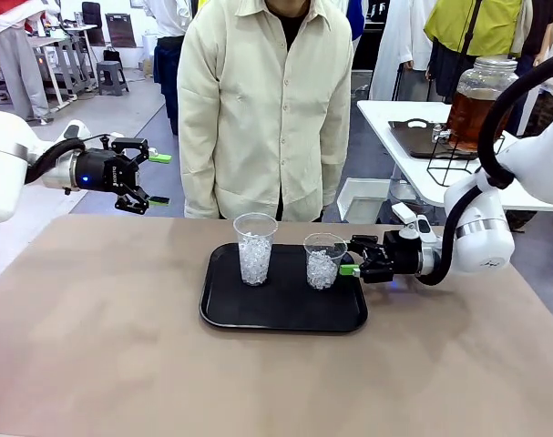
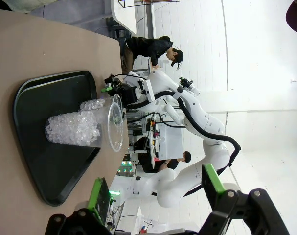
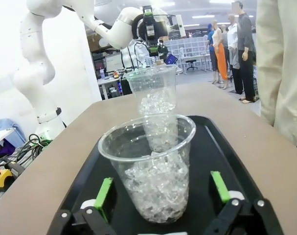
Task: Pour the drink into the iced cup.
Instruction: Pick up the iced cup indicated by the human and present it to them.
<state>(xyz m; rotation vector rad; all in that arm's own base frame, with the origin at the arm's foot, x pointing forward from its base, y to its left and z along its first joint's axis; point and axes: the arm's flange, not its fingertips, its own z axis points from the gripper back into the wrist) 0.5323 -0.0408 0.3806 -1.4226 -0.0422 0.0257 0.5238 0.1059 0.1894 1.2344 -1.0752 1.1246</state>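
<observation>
The right gripper (image 1: 351, 257) stands wide, green pads (image 3: 104, 192) flanking the shorter clear plastic cup of ice (image 1: 324, 261) on the black rectangular tray (image 1: 223, 309), seemingly lined up to grasp it. The left gripper (image 1: 158, 179) hangs open, raised clear of the tray. The amber drink (image 1: 469, 116) waits in its round glass jar (image 1: 491, 80) on the far white table (image 1: 394, 114)

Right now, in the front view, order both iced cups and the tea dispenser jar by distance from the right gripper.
1. Short iced cup, right on the tray, beside the right gripper.
2. Tall iced cup, left on the tray.
3. Tea dispenser jar, far table.
</observation>
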